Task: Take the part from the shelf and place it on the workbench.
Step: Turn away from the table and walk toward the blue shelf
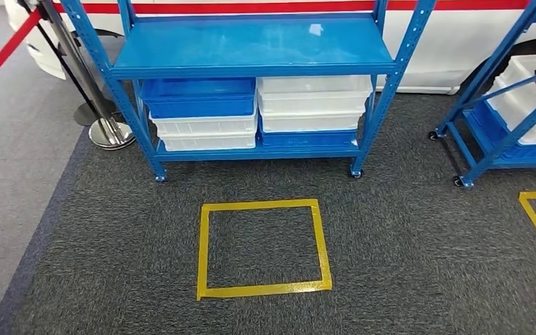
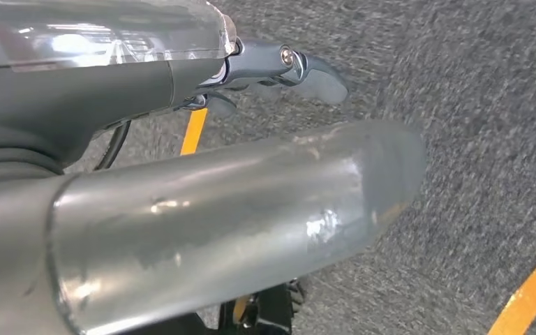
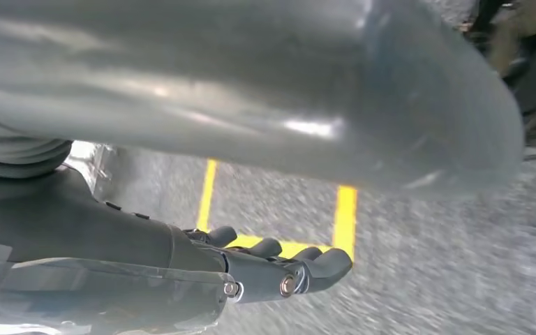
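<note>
Blue shelf (image 1: 251, 49) upper centre — stacked bins (image 1: 314, 105) beneath | yellow taped square (image 1: 264, 248) on carpet, centre | left hand (image 2: 279, 70) — grasp unclear | right hand (image 3: 279, 269) empty, fingers open

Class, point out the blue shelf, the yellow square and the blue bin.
Blue shelf (image 1: 251, 45), head view, bare top board.
Yellow square (image 1: 264, 287), head view, near tape edge.
Blue bin (image 1: 199, 105), head view, front wall.

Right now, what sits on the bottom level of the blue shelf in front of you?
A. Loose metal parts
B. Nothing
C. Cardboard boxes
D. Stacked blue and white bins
D: the head view shows the blue shelf's bottom level holding stacked bins, a blue bin on white ones at left, white bins at right.
</note>
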`<move>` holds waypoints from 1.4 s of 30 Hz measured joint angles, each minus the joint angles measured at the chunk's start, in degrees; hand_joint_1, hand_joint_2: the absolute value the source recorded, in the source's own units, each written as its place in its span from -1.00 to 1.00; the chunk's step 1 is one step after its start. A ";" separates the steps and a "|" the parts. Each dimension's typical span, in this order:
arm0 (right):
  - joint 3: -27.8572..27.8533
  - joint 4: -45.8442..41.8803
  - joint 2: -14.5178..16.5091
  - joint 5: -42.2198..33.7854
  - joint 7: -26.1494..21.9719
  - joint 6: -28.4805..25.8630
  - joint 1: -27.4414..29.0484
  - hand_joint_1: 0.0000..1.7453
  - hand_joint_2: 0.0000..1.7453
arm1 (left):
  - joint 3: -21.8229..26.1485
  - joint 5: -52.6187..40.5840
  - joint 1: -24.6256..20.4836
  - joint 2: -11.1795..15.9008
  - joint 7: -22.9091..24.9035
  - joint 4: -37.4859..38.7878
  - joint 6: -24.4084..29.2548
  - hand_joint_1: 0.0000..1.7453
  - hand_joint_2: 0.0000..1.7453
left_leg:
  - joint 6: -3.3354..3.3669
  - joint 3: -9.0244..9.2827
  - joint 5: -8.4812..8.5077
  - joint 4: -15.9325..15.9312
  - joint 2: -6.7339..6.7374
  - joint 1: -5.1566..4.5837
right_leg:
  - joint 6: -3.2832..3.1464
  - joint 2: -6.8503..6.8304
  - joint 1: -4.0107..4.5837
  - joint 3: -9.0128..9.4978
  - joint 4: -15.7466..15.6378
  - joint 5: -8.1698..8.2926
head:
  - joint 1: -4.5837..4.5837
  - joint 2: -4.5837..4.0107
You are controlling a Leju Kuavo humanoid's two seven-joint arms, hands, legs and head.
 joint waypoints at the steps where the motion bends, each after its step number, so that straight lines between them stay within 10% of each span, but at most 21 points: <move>1: 0.00 0.00 0.00 0.01 -0.01 -0.01 -0.01 -1.00 -1.00 | -0.01 0.00 -0.01 -0.03 -0.03 0.00 -0.09 -1.00 -1.00 | -0.37 -0.25 0.01 0.09 -0.65 0.03 | -0.07 0.60 0.05 0.34 -1.03 0.13 | 0.00 0.00; 4: 0.01 0.00 -0.01 -0.03 0.00 -0.08 -0.27 -1.00 -1.00 | -0.01 0.01 0.27 0.01 -0.14 -0.01 -0.26 -1.00 -1.00 | -1.53 -0.66 0.11 0.00 -1.46 0.16 | -0.72 -0.98 0.11 0.68 -1.63 0.27 | 0.00 0.00; 8: -0.82 -0.02 -0.15 -1.24 -0.36 -1.65 -0.14 -1.00 -1.00 | 0.00 0.30 0.21 0.01 -0.89 -0.02 -1.09 -1.00 -1.00 | -2.68 -4.86 -5.12 9.13 4.76 0.17 | -1.96 -3.34 0.14 1.13 -2.38 0.37 | -0.01 0.00; 11: -1.46 -0.02 -0.71 -1.52 -0.56 -2.22 -0.12 -1.00 -1.00 | -0.01 0.62 0.26 0.02 -1.28 -0.02 -1.56 -1.00 -1.00 | -3.03 -7.52 -6.17 14.80 5.55 0.43 | -2.13 -4.63 0.29 1.31 -2.30 -0.07 | -0.01 0.00; 15: -1.77 0.00 -1.07 -1.61 -0.63 -2.21 -0.22 -1.00 -1.00 | 0.01 0.70 0.46 0.13 -1.37 -0.12 -1.84 -1.00 -1.00 | -1.81 -0.80 -0.73 2.41 6.21 0.05 | -1.46 -5.38 0.42 2.27 -2.22 -0.87 | -0.01 0.00; 20: -1.80 0.00 -1.07 -1.63 -0.68 -2.21 -0.48 -1.00 -1.00 | 0.01 0.70 0.62 0.16 -1.43 -0.20 -1.96 -1.00 -1.00 | 0.12 1.73 -0.92 -1.53 6.18 -0.02 | 0.34 -5.41 0.44 3.06 -1.20 -0.84 | -0.01 0.00; 25: -1.80 -0.02 -0.27 -1.64 -0.68 -1.97 -0.47 -1.00 -1.00 | 0.01 0.63 0.66 0.13 -1.44 -0.21 -2.18 -1.00 -1.00 | 0.94 3.66 -1.70 -1.91 5.93 0.06 | 1.27 -4.13 0.07 -5.40 12.19 -6.32 | 0.01 0.00; 27: -1.80 -0.03 0.09 -1.64 -0.67 -1.97 -0.30 -1.00 -1.00 | 0.01 0.61 0.77 0.12 -1.45 -0.22 -2.23 -1.00 -1.00 | 0.73 4.77 -2.62 -1.90 5.61 0.10 | 1.44 -4.12 -0.01 -7.06 11.90 -4.73 | 0.01 0.00; 31: -1.83 -0.07 0.24 -1.65 -0.68 -1.97 0.03 -1.00 -1.00 | -0.01 0.52 0.85 -0.02 -1.45 -0.22 -2.23 -1.00 -1.00 | -0.37 7.12 -4.97 -1.80 5.26 0.10 | 0.80 -4.02 0.18 -4.64 0.36 3.56 | 0.01 0.00; 35: -1.87 -0.07 0.24 -1.67 -0.67 -1.96 -0.05 -1.00 -1.00 | -0.04 0.29 0.58 -0.04 -1.45 -0.22 -2.20 -1.00 -1.00 | -1.74 7.99 -5.51 -1.11 5.27 0.05 | -0.86 -3.85 0.42 -3.71 -0.83 3.35 | 0.01 0.00; 42: -2.27 -0.06 -0.86 -1.77 -0.57 -1.66 -0.16 -1.00 -1.00 | -0.04 0.14 0.64 -0.19 -1.37 -0.24 -2.13 -1.00 -1.00 | -2.88 -3.78 -11.20 14.89 5.72 0.34 | -2.11 -3.96 0.43 0.49 -1.34 0.22 | 0.01 0.00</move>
